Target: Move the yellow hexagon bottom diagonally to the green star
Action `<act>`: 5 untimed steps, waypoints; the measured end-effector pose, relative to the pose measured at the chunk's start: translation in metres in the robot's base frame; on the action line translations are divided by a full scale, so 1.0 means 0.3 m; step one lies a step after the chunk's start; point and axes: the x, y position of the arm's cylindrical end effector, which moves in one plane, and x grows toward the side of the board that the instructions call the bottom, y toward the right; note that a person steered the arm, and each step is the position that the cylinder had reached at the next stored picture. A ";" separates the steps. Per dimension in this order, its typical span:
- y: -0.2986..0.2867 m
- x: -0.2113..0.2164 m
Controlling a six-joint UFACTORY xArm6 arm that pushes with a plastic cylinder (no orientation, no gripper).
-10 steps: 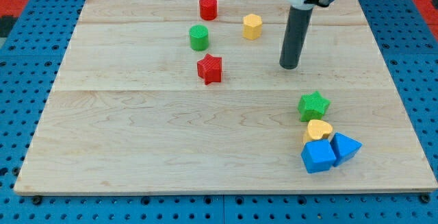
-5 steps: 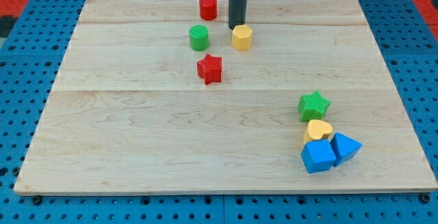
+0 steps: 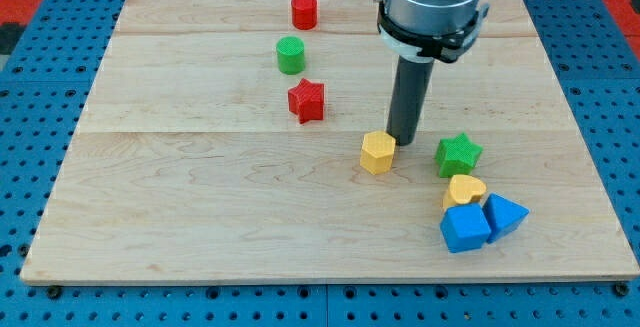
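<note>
**Yellow hexagon beside the green star, tip against it**

While the wooden worktop (image 3: 200, 217) spans nearly the whole view, its blocks fall into two groups. Toward the view's left of centre, a red cylinder (image 3: 304, 11) sits near the top edge, a green cylinder (image 3: 290, 55) lies just below and slightly left of it, and a red star (image 3: 307, 100) rests below that, all three apart from one another.

Further right, the yellow hexagon (image 3: 377, 152) sits near the middle of the board, with my tip (image 3: 404, 143) touching its upper right side. The arm carries no hand, only the dark rod, so nothing is gripped. Right of the tip, the green star (image 3: 458, 154) stands level with the hexagon and apart from it. Just below the star, a yellow heart (image 3: 465, 190) touches a blue cube (image 3: 465, 229) and a blue triangle (image 3: 504, 214), packed close at the lower right.
</note>
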 end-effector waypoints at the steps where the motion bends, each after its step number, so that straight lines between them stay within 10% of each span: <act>1: -0.061 -0.079; 3: -0.036 0.142; 5: 0.222 -0.008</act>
